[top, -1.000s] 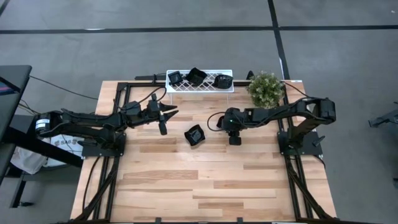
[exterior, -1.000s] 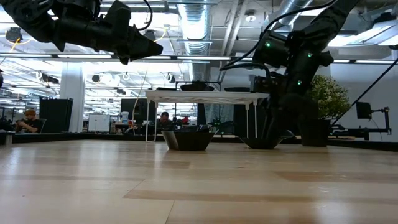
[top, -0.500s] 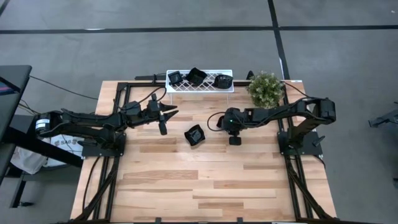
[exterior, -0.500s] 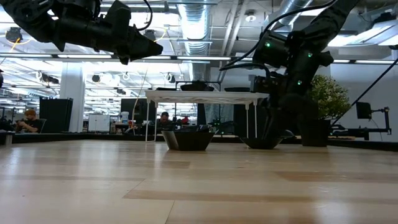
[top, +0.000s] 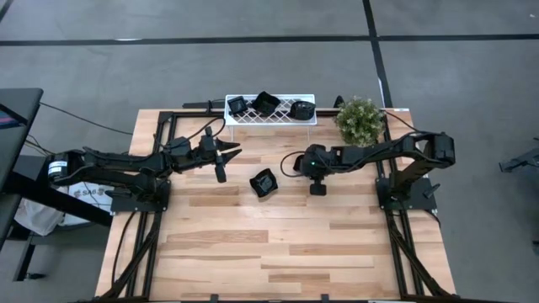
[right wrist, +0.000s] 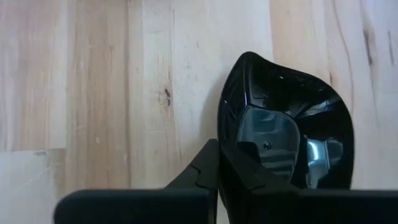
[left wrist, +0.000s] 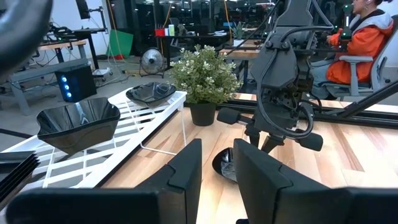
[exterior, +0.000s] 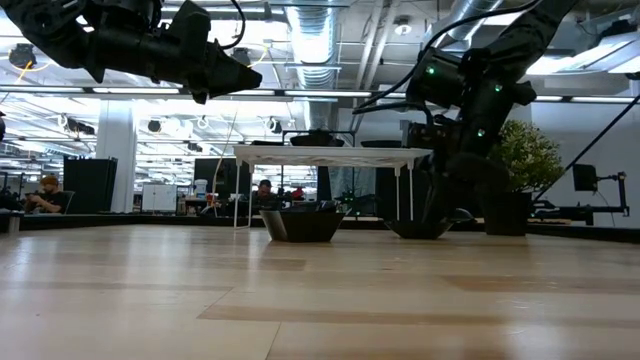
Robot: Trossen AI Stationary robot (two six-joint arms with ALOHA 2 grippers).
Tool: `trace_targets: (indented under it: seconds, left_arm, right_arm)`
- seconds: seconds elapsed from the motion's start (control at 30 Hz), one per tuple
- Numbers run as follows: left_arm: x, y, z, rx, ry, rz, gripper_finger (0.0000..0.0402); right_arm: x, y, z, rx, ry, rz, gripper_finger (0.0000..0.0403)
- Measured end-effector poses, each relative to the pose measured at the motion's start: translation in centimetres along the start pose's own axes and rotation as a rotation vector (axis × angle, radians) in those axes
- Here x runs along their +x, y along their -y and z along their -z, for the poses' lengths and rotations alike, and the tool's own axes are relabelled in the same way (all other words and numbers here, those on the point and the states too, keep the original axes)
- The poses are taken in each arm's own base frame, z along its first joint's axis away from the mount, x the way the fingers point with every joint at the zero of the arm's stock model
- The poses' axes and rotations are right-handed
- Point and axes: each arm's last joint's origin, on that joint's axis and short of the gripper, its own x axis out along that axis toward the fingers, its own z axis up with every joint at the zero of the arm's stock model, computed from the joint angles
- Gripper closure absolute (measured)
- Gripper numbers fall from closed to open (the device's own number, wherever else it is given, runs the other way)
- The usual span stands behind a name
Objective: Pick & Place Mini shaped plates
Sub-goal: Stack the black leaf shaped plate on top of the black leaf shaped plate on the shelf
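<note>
The right gripper is clamped on a black dish's rim, right of centre; the left gripper, narrowly apart, hovers left.

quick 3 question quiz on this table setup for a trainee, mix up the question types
1. How many plates sit on the white rack?
2. True or false: the left gripper holds a plate.
3. The right gripper is: A) low at a dish that lies on the table, B) above the rack, C) parked off the table.

Key: 1) three. 2) false, it is empty and raised. 3) A.
</note>
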Motion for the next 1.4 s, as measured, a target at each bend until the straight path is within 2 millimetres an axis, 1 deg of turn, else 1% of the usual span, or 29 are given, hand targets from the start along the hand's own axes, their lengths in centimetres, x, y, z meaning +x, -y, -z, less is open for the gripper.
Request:
trace_targets:
  seconds: [0.07, 0.17, 0.27, 0.43, 0.63, 0.8, 0.87, 0.97, 1.07, 1.23, 1.4]
  left_arm:
    - [0.0, 0.0, 0.0, 0.000, 0.000, 0.000, 0.0307]
    - [0.0, 0.0, 0.0, 0.000, 0.000, 0.000, 0.0307]
    - [0.0, 0.0, 0.0, 0.000, 0.000, 0.000, 0.0307]
    - [0.0, 0.0, 0.0, 0.000, 0.000, 0.000, 0.0307]
    - [0.0, 0.0, 0.0, 0.000, 0.000, 0.000, 0.0307]
    - [0.0, 0.0, 0.0, 0.000, 0.000, 0.000, 0.0307]
    - [0.0, 0.0, 0.0, 0.000, -0.001, 0.000, 0.0307]
    - [0.0, 0.0, 0.0, 0.000, -0.001, 0.000, 0.0307]
    - [0.0, 0.0, 0.0, 0.000, -0.002, 0.000, 0.0307]
    - [0.0, 0.0, 0.0, 0.000, -0.001, 0.000, 0.0307]
    - [0.0, 0.0, 0.0, 0.000, -0.004, 0.000, 0.0307]
  right_arm:
    - [-0.3, 0.0, -0.2, 0.003, -0.005, 0.004, 0.0400]
    - [-1.1, -0.1, -1.2, -0.015, 0.005, 0.000, 0.0401]
    - [-2.3, -0.6, -2.7, -0.061, 0.033, 0.006, 0.0402]
    - [-5.1, -1.7, -4.5, -0.175, 0.064, 0.068, 0.0402]
    - [-8.3, -2.6, -6.0, -0.268, 0.155, 0.105, 0.0402]
    - [-9.0, -2.7, -6.0, -0.287, 0.168, 0.108, 0.0402]
    - [-9.0, -2.5, -5.9, -0.319, 0.156, 0.146, 0.0403]
    - [-9.0, -1.9, -6.0, -0.387, 0.125, 0.244, 0.0403]
    - [-9.6, -0.8, -6.6, -0.426, 0.122, 0.303, 0.0403]
    - [-10.7, 1.5, -7.7, -0.457, 0.129, 0.366, 0.0403]
    - [-11.4, 4.0, -8.0, -0.467, 0.107, 0.427, 0.0403]
